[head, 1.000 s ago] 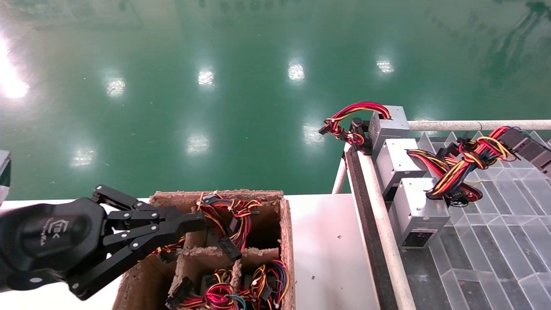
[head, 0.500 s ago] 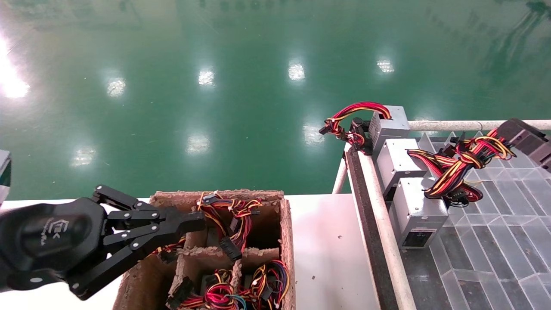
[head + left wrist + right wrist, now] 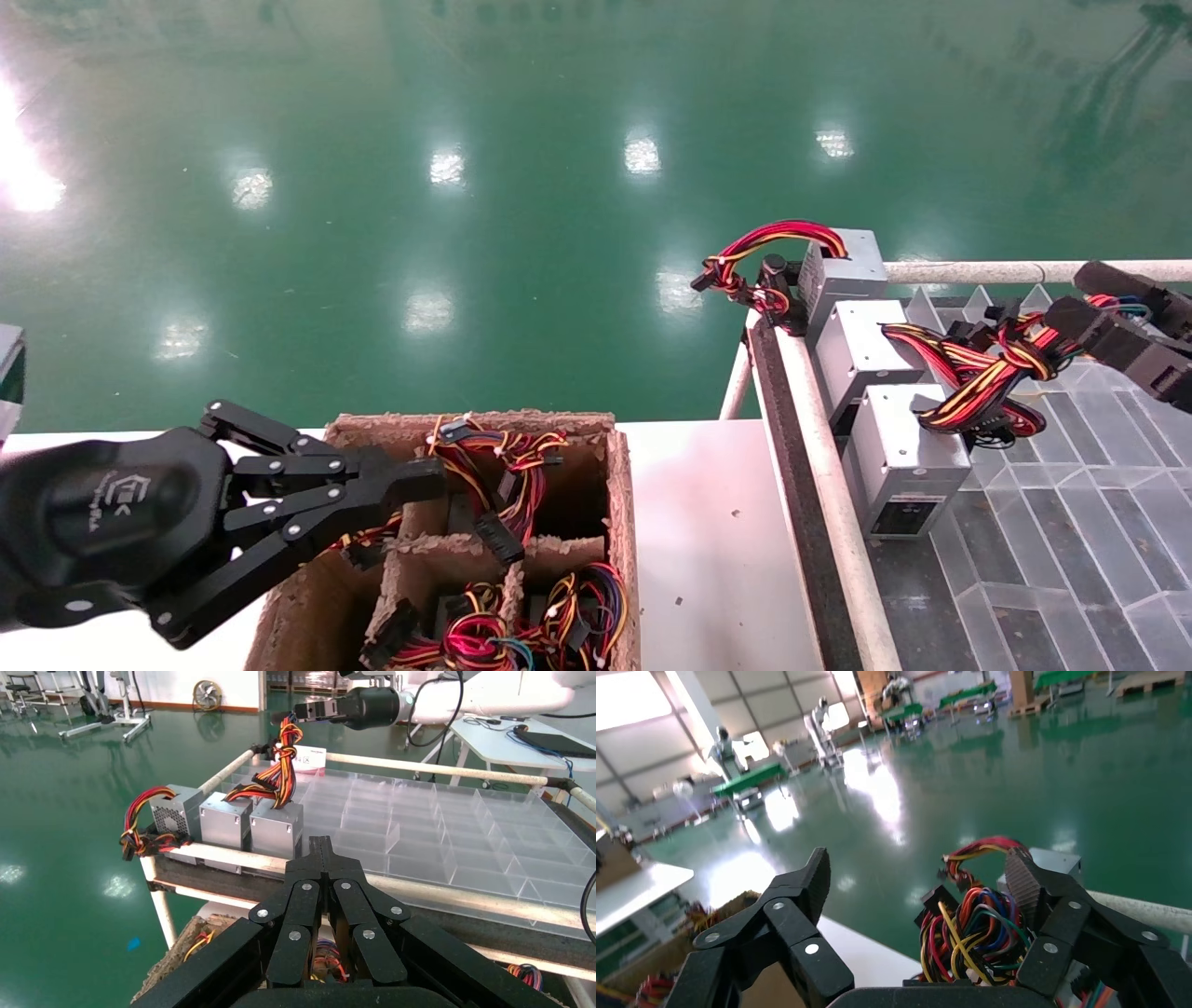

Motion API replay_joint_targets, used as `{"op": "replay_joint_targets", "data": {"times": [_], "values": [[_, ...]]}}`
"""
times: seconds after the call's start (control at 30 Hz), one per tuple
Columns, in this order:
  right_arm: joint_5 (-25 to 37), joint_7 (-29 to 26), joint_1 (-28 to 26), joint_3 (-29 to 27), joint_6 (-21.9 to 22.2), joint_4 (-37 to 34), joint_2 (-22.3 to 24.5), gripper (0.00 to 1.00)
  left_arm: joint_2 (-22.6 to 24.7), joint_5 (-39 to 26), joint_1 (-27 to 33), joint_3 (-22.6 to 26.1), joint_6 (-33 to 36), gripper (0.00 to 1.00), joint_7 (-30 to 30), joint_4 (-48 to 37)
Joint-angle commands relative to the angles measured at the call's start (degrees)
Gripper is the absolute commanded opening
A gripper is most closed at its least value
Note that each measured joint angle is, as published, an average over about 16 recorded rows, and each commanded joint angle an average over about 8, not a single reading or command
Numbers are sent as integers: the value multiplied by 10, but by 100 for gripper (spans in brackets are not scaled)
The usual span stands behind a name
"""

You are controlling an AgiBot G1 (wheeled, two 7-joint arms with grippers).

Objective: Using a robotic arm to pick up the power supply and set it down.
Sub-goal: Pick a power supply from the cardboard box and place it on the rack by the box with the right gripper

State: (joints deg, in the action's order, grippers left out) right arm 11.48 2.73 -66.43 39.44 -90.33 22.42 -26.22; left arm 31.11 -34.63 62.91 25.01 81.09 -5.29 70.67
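Head view: showing the right gripper (image 3: pixel 1067 298) hanging over the clear tray (image 3: pixel 1071 559), jaws spread wide around the wire bundle (image 3: pixel 987 368) and gripping nothing; showing the power supply (image 3: pixel 908 457) standing nearest of three grey boxes in a row against the rail (image 3: pixel 829 485); showing the left gripper (image 3: pixel 424 475) parked, fingers pressed together and empty, above the cardboard box (image 3: pixel 615 522).

Left wrist view: looking across the closed fingers to the same three boxes, wires rising toward the far gripper.

Right wrist view: framing wires between two wide-open fingers, touching the right-hand one. Judging the grip best made by centring on the tied part of the bundle, closing firmly, then lifting straight up and slowly, sparing the neighbouring boxes and limiting swing.
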Motion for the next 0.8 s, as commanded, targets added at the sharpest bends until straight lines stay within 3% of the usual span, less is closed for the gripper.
{"op": "replay_joint_targets", "data": {"times": [0.03,0.43,0.8], "values": [[10,0,-10,4,1,6,6,100,0,0,0,0,0,0,0,0],[86,-20,-76,39,-2,1,43,100,0,0,0,0,0,0,0,0],[84,-15,-117,41,-5,20,54,100,0,0,0,0,0,0,0,0]]}}
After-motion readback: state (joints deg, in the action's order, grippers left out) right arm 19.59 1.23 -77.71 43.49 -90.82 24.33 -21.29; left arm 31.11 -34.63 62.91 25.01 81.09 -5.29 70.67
